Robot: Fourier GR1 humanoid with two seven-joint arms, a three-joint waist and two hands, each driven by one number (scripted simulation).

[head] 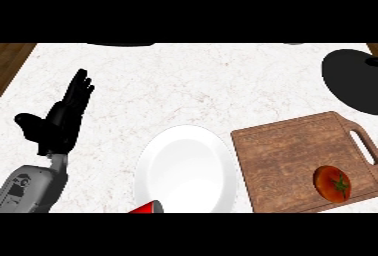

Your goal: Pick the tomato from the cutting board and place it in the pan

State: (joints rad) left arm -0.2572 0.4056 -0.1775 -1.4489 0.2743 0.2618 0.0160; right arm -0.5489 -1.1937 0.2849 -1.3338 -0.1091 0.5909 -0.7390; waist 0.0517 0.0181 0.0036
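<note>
Our left hand (63,120) rests open, fingers up, far left; our right hand is out of view. We risk rolling the round tomato (333,183) off the board (284,160) on a clumsy reach. It's red, green-stemmed, near the board's lower right; pan (354,80) beyond.

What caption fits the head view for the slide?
Tomato on the board, pan at far right, left robot hand open.
</note>
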